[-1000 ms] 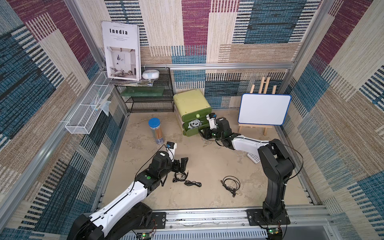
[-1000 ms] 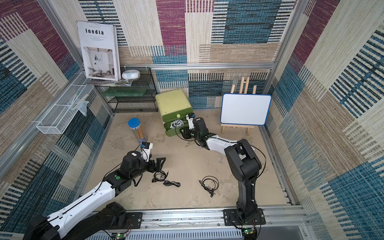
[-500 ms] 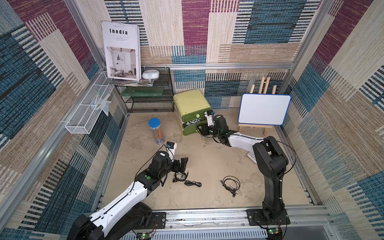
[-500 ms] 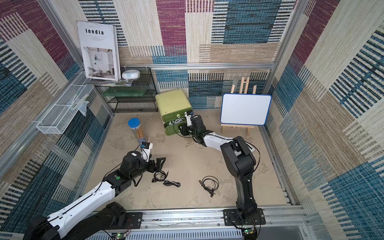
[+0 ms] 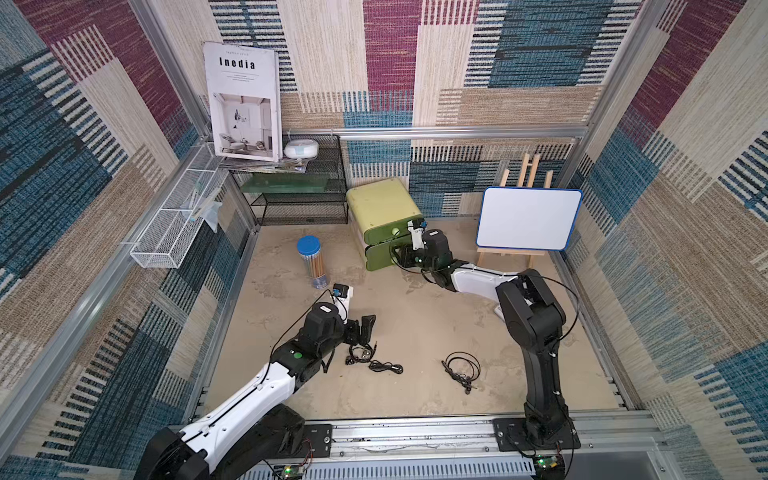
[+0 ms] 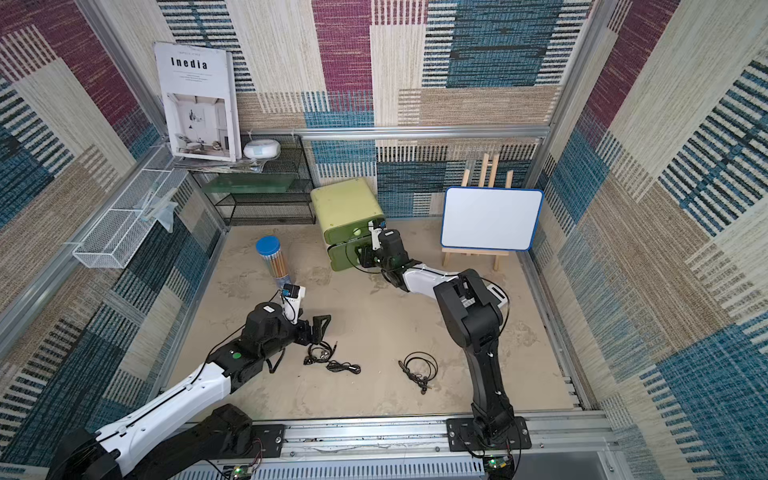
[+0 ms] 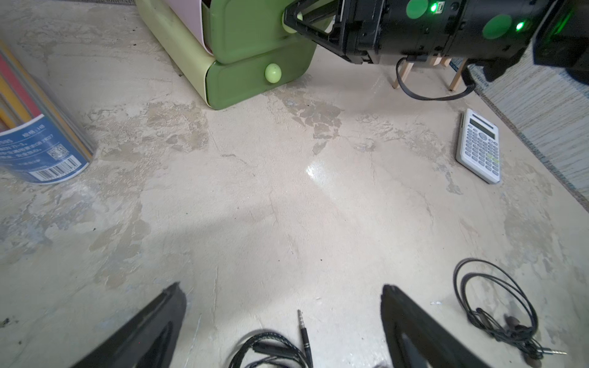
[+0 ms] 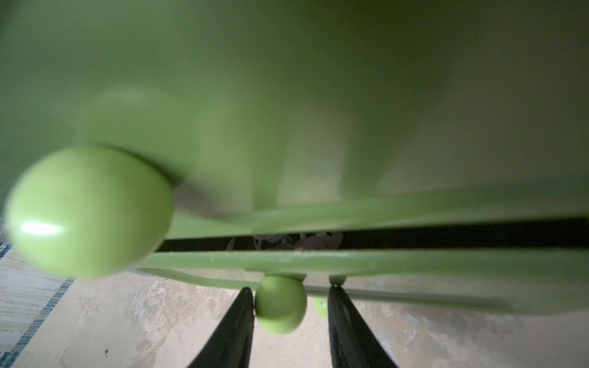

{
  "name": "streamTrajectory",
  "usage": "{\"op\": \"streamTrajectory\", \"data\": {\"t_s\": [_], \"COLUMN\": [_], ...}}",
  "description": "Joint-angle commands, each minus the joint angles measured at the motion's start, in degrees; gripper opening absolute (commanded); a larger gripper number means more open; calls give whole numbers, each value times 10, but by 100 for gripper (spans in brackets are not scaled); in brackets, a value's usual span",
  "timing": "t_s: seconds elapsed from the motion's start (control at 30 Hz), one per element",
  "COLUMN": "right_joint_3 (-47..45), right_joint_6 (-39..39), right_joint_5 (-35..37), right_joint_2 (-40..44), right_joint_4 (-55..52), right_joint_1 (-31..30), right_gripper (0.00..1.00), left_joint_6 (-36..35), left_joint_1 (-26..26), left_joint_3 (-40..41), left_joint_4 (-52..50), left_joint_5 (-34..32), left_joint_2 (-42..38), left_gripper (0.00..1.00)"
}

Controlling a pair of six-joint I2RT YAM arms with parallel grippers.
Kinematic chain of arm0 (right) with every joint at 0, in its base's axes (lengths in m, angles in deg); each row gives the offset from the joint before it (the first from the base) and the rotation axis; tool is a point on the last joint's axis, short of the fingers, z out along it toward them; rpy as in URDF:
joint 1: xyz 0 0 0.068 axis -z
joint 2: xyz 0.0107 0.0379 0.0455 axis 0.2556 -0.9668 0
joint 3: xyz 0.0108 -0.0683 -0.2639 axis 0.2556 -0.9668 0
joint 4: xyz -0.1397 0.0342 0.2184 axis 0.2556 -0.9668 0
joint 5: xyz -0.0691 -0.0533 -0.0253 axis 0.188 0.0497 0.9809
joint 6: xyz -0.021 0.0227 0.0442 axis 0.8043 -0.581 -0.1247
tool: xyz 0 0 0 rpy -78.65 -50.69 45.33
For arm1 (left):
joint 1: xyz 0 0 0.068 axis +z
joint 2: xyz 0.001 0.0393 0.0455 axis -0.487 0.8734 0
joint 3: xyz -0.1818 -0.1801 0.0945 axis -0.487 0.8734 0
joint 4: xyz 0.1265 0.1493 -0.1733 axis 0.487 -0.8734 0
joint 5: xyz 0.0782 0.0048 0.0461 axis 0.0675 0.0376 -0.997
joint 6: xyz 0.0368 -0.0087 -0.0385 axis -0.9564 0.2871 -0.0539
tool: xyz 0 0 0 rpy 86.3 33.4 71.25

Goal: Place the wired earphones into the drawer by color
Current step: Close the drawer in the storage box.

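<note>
stage: late in the sort, by my reading; two bundles are not yet stowed
right gripper (image 8: pixel 290 288): at the drawer unit (image 5: pixel 382 208) by the back edge of the bench (image 5: pixel 415 307); its fingers are part way apart round the knob (image 8: pixel 280 304) of one drawer (image 8: pixel 414 260); one finger touches the knob and a gap shows at the other, so i read a loose hold, not a clamp
drawer: all but shut; through the thin slit over its rim you can see a pale tangle (image 8: pixel 315 238), likely white earphones, too small to be sure
left gripper (image 7: pixel 282 288): fingers wide apart, holding nothing; it hovers low over a black bundle (image 5: pixel 368 359) near the front edge, left of middle; the jack plug (image 7: pixel 302 328) lies between the fingers in the left wrist view
second black bundle (image 5: pixel 461 368): a loose coil near the front edge, right of middle; well apart from both grippers
done: no white or red earphones lie on the bench in both top views; take them as stowed, though the drawers hide them
left to do: both black bundles; you will need a drawer open for black first
risk: thin cable may trail or slip; close on the thick of the bundle
other things: pencil tub (image 5: pixel 311 259) left of the drawer unit; calculator (image 7: pixel 479 146) toward the right edge
</note>
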Motion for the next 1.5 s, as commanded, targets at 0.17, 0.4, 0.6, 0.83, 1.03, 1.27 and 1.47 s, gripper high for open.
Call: {"op": "streamTrajectory", "data": {"t_s": [0.17, 0.4, 0.6, 0.83, 1.03, 1.27, 1.47], "right_joint_3": [3, 12, -7, -63, -107, -131, -124], "right_joint_6": [-19, -28, -28, -31, -53, -92, -121], "right_joint_5": [22, 28, 28, 16, 1, -16, -25], "right_joint_2": [-10, -19, -6, 29, 44, 27, -1], "right_joint_4": [59, 68, 73, 96, 121, 152, 172], "right_joint_1": [-1, -1, -2, -1, -1, -1, 1], "right_gripper": [43, 43, 43, 45, 46, 48, 48], "left_joint_6": [-4, -4, -4, -4, -3, -2, -4], "left_joint_1": [1, 1, 1, 1, 1, 1, 1], "left_joint_3": [1, 0, 0, 2, 2, 8, 11], "left_joint_4": [19, 20, 20, 20, 20, 22, 21], "left_joint_5": [1, 2, 3, 4, 4, -2, -8], "left_joint_2": [0, 1, 0, -1, -2, -13, -22], "left_gripper": [99, 99, 99, 99, 99, 99, 99]}}
